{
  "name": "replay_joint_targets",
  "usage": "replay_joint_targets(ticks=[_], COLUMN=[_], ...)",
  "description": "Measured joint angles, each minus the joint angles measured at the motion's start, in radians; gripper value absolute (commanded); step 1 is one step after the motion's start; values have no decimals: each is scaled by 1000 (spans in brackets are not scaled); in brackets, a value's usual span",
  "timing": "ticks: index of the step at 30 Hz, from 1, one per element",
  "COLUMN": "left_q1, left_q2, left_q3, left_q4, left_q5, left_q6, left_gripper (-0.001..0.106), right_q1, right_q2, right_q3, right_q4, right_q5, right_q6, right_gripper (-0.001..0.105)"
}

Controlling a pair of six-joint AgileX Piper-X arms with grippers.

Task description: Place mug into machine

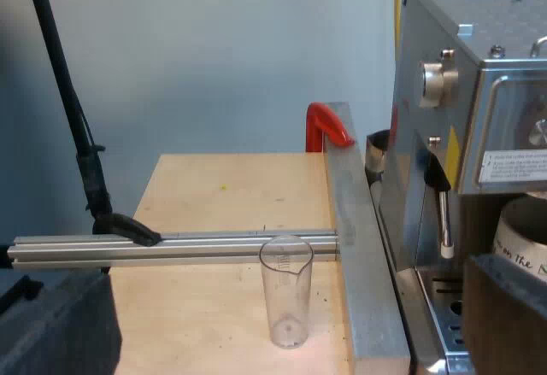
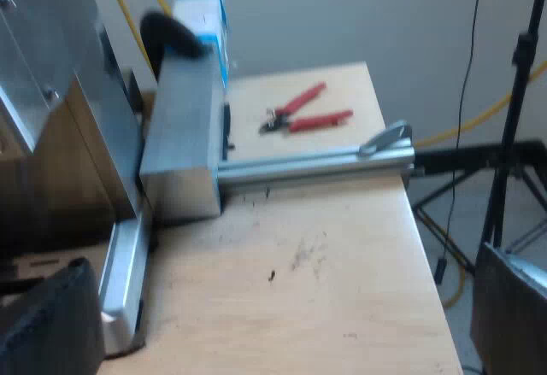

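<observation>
A white mug (image 1: 523, 237) with dark lettering sits at the front of the espresso machine (image 1: 479, 93), above the drip tray (image 1: 444, 300). One of my left fingers (image 1: 506, 315) covers the mug's lower part, so I cannot tell whether it rests on the tray. My left gripper (image 1: 282, 311) is open, its fingers spread wide with nothing between them. A clear measuring glass (image 1: 286, 300) stands upright on the wooden table ahead of it. My right gripper (image 2: 282, 307) is also open over bare wood beside the machine's side (image 2: 60, 93).
Aluminium rails (image 1: 179, 249) and a thick metal block (image 1: 355, 247) lie beside the machine, with a red curved piece (image 1: 325, 125) at the block's far end. A black stand (image 1: 81, 153) rises by the table edge. Red-handled pliers (image 2: 303, 114) lie beyond another rail (image 2: 316, 168).
</observation>
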Motion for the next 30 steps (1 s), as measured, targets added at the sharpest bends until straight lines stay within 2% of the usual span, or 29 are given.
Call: replay_joint_targets(ticks=[4,8,12,15,17,20,23,30], left_q1=[0,7,9,9,9,9,9,9], left_q2=[-25,-23,-23,-23,-23,-23,-21,-21], left_q3=[-7,-23,9,64,111,157,230,322], left_q4=[18,73,-2,-82,-112,-120,-117,-116], left_q5=[-2,-4,-4,-4,-4,-4,4,7], left_q6=[0,0,0,0,0,0,0,0], left_gripper=[82,82,82,82,82,82,82,82], right_q1=[0,0,0,0,0,0,0,0], right_q2=[-44,-102,-104,-98,-99,-97,-97,-96], right_q3=[-5,-7,22,55,149,195,279,407], right_q4=[10,-17,-99,-153,-264,-270,-270,-270], right_q5=[0,-28,-66,-88,-90,-90,-90,-90], right_q6=[-12,-106,-109,-106,-86,-83,-81,-81], right_gripper=[88,88,88,88,88,88,88,88])
